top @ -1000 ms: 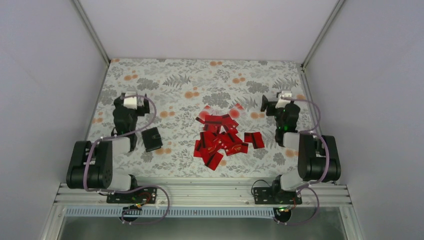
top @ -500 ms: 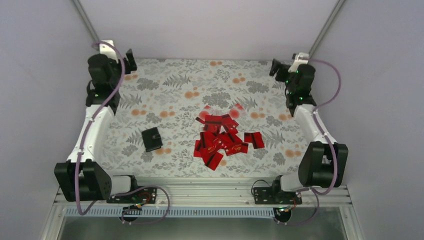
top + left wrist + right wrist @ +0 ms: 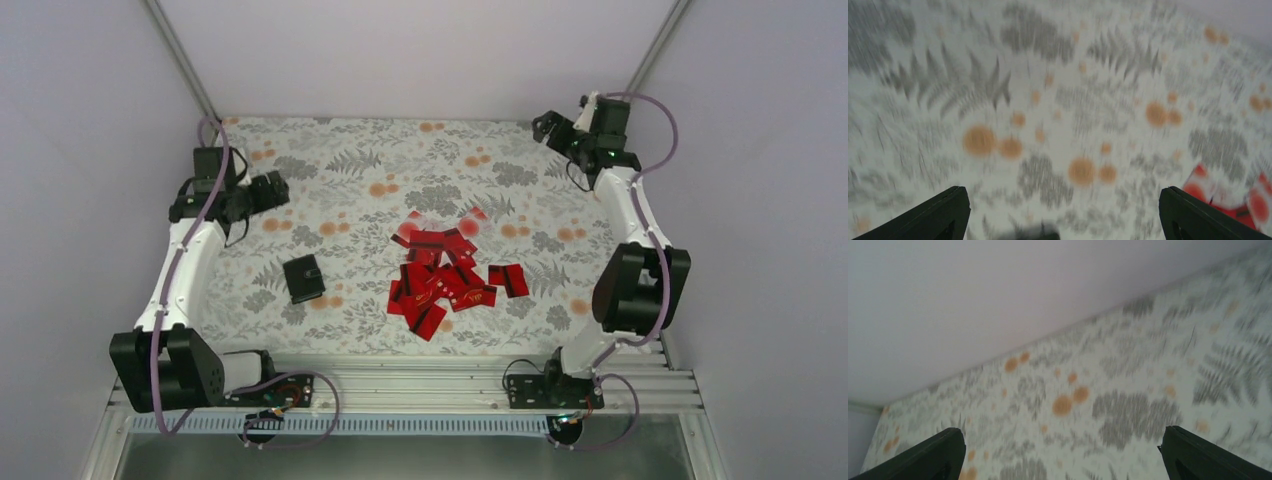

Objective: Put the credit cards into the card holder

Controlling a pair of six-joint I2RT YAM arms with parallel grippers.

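The credit cards [image 3: 445,277] are a loose heap of red rectangles, some with black stripes, at the table's middle; a few blurred red ones [image 3: 1233,192] show at the right edge of the left wrist view. The closed black card holder [image 3: 303,279] lies flat to the left of the heap. My left gripper [image 3: 268,190] hangs open over the back left of the table, well behind the holder, nothing between its fingers [image 3: 945,215]. My right gripper [image 3: 548,125] is open and empty at the back right corner, far from the cards; its fingers [image 3: 1198,455] frame only cloth.
The floral tablecloth [image 3: 350,170] covers the whole table. Pale walls [image 3: 90,150] close it in at the left, right and back, with metal posts in the back corners. A metal rail [image 3: 400,385] with both arm bases runs along the near edge.
Both arms have unfolded from their low rest poses and reached to the back corners. Since then the left gripper has swung down and nearer. Cards and holder have not moved.
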